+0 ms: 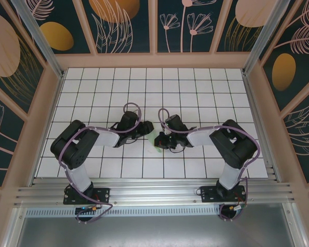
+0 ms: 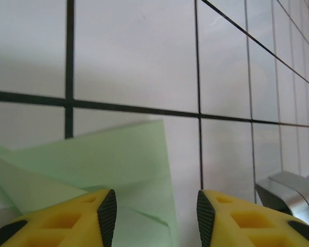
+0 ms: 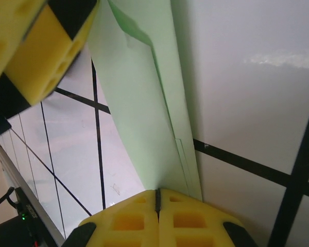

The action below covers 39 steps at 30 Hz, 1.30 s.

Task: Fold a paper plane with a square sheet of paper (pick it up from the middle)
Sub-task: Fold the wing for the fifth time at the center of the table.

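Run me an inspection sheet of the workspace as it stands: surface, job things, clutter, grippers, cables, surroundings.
Surface: white grid table, bare apart from the paper and the arms.
Job's things: pale green sheet of paper, partly folded, lying between the two grippers.
Clutter: nothing seen.
Grippers: left gripper open, jaws apart over the sheet's edge; right gripper shut, apparently pinching the sheet's edge.
Cables: purple cables looped along both arms, clear of the paper.
Surroundings: dark floral wall panels in pale frames; metal rail at the near edge.
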Available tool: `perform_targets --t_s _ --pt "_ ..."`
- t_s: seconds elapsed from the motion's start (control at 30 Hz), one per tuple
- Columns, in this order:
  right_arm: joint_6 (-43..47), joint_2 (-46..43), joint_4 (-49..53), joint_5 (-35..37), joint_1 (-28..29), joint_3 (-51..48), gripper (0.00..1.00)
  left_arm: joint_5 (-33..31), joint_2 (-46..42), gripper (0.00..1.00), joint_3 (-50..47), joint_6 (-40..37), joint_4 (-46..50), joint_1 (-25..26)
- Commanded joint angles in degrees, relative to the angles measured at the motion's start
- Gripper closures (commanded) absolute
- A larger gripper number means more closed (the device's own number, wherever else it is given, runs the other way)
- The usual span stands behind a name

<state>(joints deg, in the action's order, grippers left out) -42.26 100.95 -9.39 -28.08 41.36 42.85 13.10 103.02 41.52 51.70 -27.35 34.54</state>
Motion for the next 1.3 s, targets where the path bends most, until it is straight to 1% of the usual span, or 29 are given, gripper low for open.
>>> perform_targets --t_s 0.0,0.2,0.43,0.63,0.7,0.77,0.87,0.9,0.97,1.1,1.17,1.27 --pt "2.59 4.02 11.63 6.63 1.08 -0.93 1.0 -6.82 1.81 0.52 2.14 -4.0 5.93 -0.45" --pt "3.22 3.77 12.14 6.37 1.09 -0.93 1.0 -8.49 2.09 0.52 3.04 -6.43 7.4 -1.52" --pt "3.46 4.09 11.19 5.42 1.0 -1.59 1.0 -5.57 2.54 0.5 2.87 -8.39 5.39 -5.8" --pt "3.31 4.71 9.49 4.17 0.47 -1.91 1.0 -2.51 1.08 0.47 5.96 -10.03 6.75 -9.99" --pt "3.28 4.8 9.39 3.95 0.38 -1.64 1.0 -1.91 -0.18 0.46 6.97 -10.85 7.93 -10.2" --pt "3.0 5.04 9.02 3.66 0.17 -1.21 1.0 0.14 -2.01 0.46 7.33 -10.84 8.37 -10.2" --pt "2.4 5.09 7.94 2.96 0.11 -0.94 1.0 5.71 -4.48 0.5 4.57 -7.99 4.67 -10.16" --pt "2.21 5.16 7.67 2.77 0.05 -0.92 1.0 7.44 -5.79 0.52 3.48 -7.06 3.34 -10.1" --pt "1.9 5.31 7.29 2.75 0.12 -0.68 1.0 10.36 -7.69 0.61 0.73 -5.1 1.04 -9.6" --pt "1.41 5.5 7.08 3.03 0.08 -0.62 1.0 13.29 -9.29 0.7 -2.09 -4.94 0.35 -6.5" --pt "1.27 5.42 6.6 2.87 0.03 -0.76 1.0 14.0 -8.54 0.75 -2.23 -5.8 0.63 -4.99" --pt "1.06 5.14 6.13 2.63 0.03 -0.76 1.0 13.76 -6.11 0.79 -2.32 -6.09 0.3 -4.31"
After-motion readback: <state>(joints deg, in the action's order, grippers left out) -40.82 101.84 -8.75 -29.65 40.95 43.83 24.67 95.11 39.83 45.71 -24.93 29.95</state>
